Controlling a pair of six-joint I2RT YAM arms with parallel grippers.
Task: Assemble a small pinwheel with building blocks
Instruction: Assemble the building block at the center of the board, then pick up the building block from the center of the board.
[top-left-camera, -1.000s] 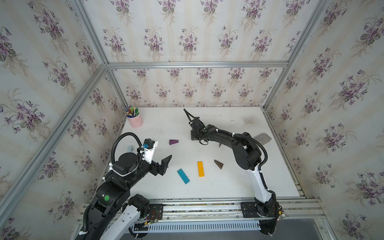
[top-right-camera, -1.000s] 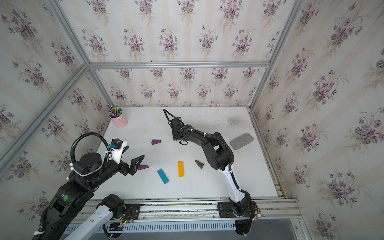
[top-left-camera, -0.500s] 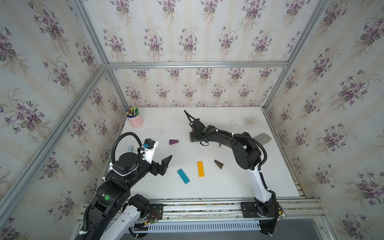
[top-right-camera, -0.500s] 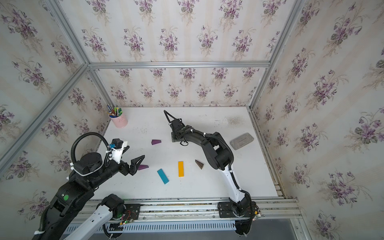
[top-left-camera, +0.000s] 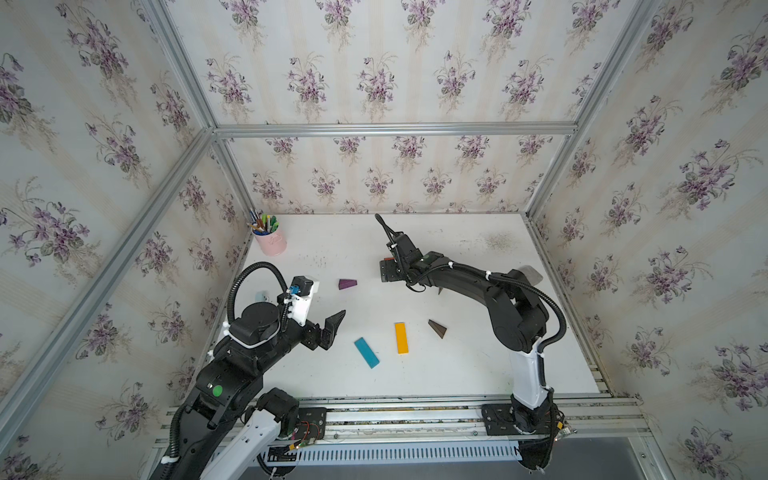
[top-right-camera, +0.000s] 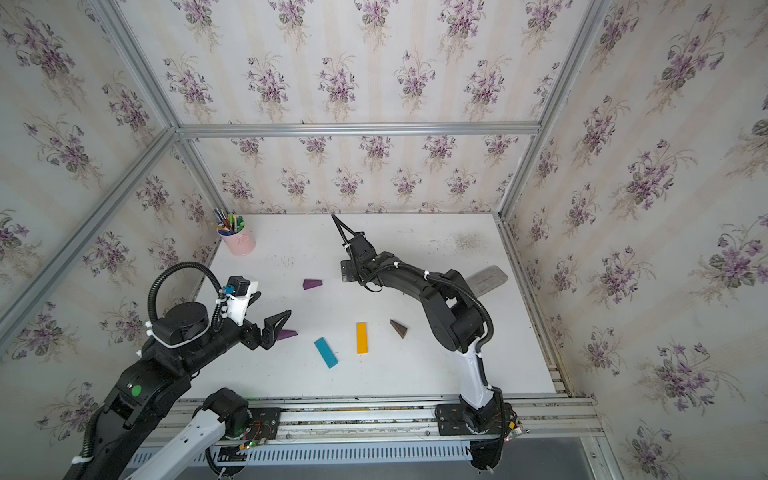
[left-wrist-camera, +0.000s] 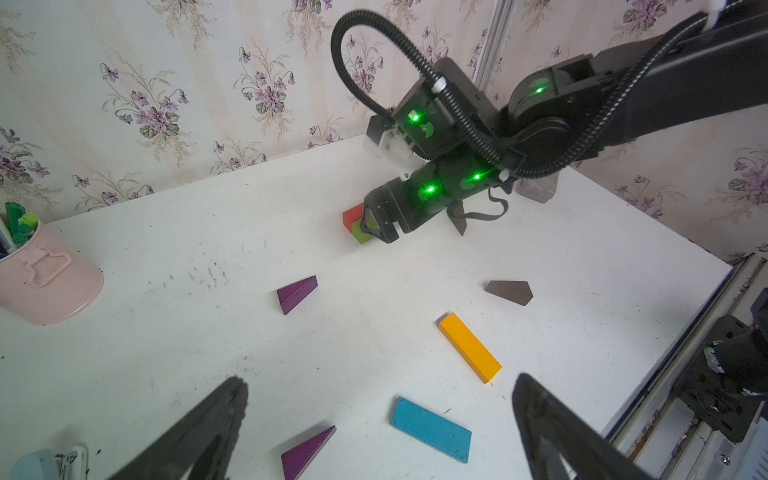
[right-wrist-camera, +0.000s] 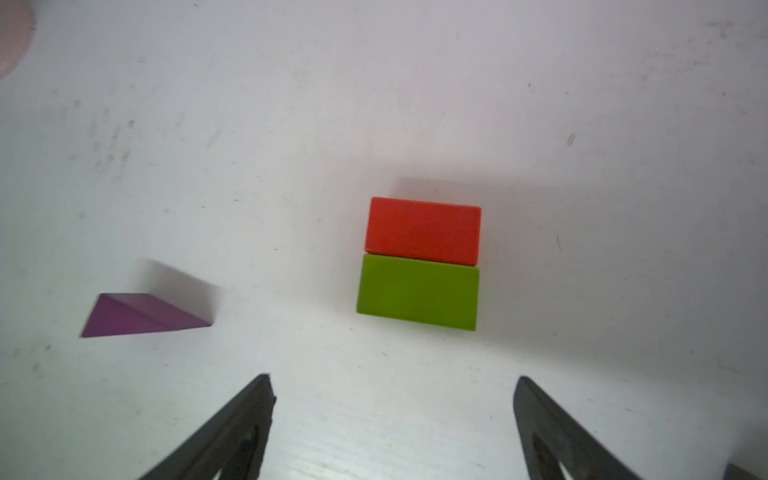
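Hovering, jaws apart, by red block abutting green block, the right gripper appears nearest the green block.

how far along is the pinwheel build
Done: the red block and green block lie touching side by side. In hand: nothing; right gripper and left gripper are both open and empty. Left: one purple wedge, the other purple wedge, a brown wedge, a second brown wedge by the right arm, the orange bar and blue bar lie apart from them.
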